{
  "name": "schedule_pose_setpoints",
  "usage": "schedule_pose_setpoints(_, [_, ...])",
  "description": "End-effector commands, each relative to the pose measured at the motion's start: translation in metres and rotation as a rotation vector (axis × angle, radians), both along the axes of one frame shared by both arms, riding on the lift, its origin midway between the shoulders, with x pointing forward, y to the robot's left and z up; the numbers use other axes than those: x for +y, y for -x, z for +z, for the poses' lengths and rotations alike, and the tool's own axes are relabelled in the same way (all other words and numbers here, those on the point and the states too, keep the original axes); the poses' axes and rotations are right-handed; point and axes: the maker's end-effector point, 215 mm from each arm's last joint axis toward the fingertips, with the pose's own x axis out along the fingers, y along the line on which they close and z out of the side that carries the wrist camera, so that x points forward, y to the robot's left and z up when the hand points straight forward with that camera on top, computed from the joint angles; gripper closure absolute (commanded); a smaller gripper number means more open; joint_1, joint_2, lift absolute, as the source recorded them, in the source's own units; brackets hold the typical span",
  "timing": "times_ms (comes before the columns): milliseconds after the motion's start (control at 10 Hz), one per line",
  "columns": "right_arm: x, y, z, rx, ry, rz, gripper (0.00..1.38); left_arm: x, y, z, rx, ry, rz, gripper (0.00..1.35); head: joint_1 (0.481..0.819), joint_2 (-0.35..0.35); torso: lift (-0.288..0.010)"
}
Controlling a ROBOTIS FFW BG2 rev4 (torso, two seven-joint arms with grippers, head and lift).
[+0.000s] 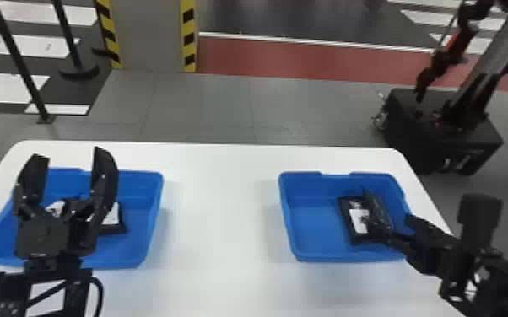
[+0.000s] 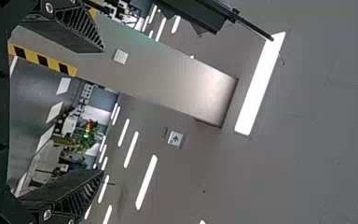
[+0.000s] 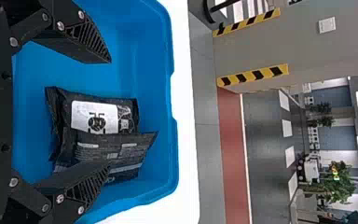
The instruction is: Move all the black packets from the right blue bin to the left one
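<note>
Your right claw (image 3: pixel 108 113) is open at the black packets (image 3: pixel 116 151) in the right blue bin (image 1: pixel 290 227); they seem light, soft (maybe slippery), so pinch one across its middle. Your left claw (image 1: pixel 69 155) is also open.

- Right blue rectangular bin (image 1: pixel 341 257): smooth moulded plastic, softly satin.
- Left blue rectangular bin (image 1: pixel 152 210): the same smooth plastic look.
- Flat black packet with a white label (image 3: pixel 65 119): creased plastic-like film, with a dull shine along the folds.
- Black packet with pale print (image 3: pixel 128 164): wrinkled film, low sheen.
- White rectangular label (image 3: pixel 81 114): flat, matt, paper-like.
- Left black two-fingered end effector (image 1: pixel 69 153) and right black two-fingered end effector (image 1: pixel 387 221): mostly matt, fingers ribbed, with shiny metal screw heads (image 3: pixel 60 198).
- White round-cornered tabletop (image 1: pixel 219 210): smooth, faintly glossy.
- Grey tiled floor (image 1: pixel 198 105): mostly matt.
</note>
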Motion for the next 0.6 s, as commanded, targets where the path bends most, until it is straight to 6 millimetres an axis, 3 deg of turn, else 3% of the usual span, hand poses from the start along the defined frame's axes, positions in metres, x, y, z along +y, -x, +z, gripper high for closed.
schedule_pose_setpoints(0, [-0.013, -0.013, -0.004, 0.026, 0.016, -0.020, 0.27, -0.004, -0.001, -0.004, 0.033, -0.001, -0.018, 0.11, 0.695, -0.143, -0.110])
schedule_pose_setpoints(300, [-0.037, -0.042, -0.025, 0.070, 0.000, -0.063, 0.26, -0.008, -0.004, -0.006, 0.076, -0.020, -0.038, 0.11, 0.695, -0.172, -0.110])
schedule_pose_setpoints(500, [-0.043, -0.057, -0.034, 0.097, -0.028, -0.066, 0.27, -0.008, -0.005, -0.007, 0.086, -0.031, -0.040, 0.11, 0.695, -0.184, -0.110])
